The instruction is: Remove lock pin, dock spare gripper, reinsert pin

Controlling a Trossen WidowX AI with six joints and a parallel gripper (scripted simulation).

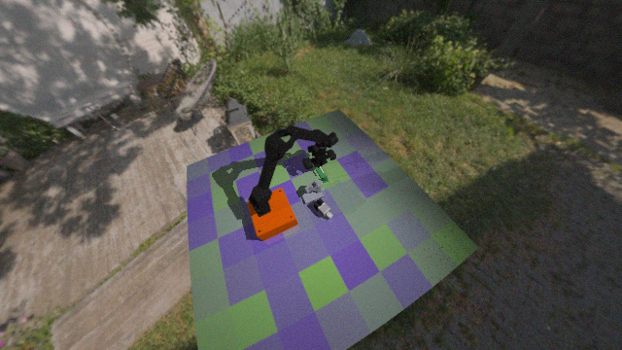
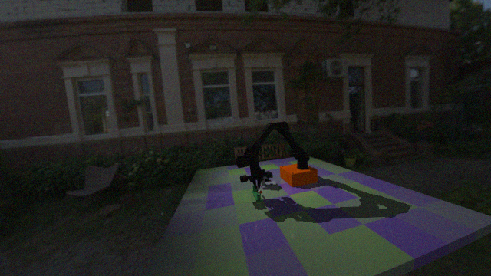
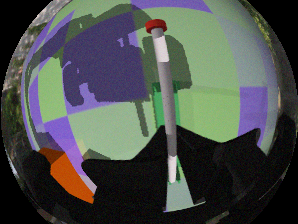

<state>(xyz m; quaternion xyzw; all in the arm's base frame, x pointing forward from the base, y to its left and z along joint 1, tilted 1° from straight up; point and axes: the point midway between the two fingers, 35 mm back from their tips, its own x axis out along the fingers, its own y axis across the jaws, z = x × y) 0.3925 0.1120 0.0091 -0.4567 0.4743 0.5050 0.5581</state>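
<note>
The lock pin [image 3: 164, 83] is a thin grey rod with a red head. In the wrist view it runs from between my fingers out towards the mat. My gripper [image 3: 168, 128] [image 1: 319, 166] [image 2: 255, 185] is shut on the pin's near end, low over the checkered mat. A green part [image 3: 158, 107] [image 1: 322, 174] [image 2: 256, 195] lies right behind the pin. I cannot tell whether the pin still passes through it. A grey block [image 1: 312, 192] and a grey piece with a white tip [image 1: 324, 209], the spare gripper, lie just in front of my gripper on the mat.
The arm's orange base [image 1: 274, 217] [image 2: 298, 175] stands left of the grey parts. The purple and green checkered mat [image 1: 340, 272] [image 2: 345, 245] ends in grass and paving on all sides. The arm's dark shadow falls across the mat.
</note>
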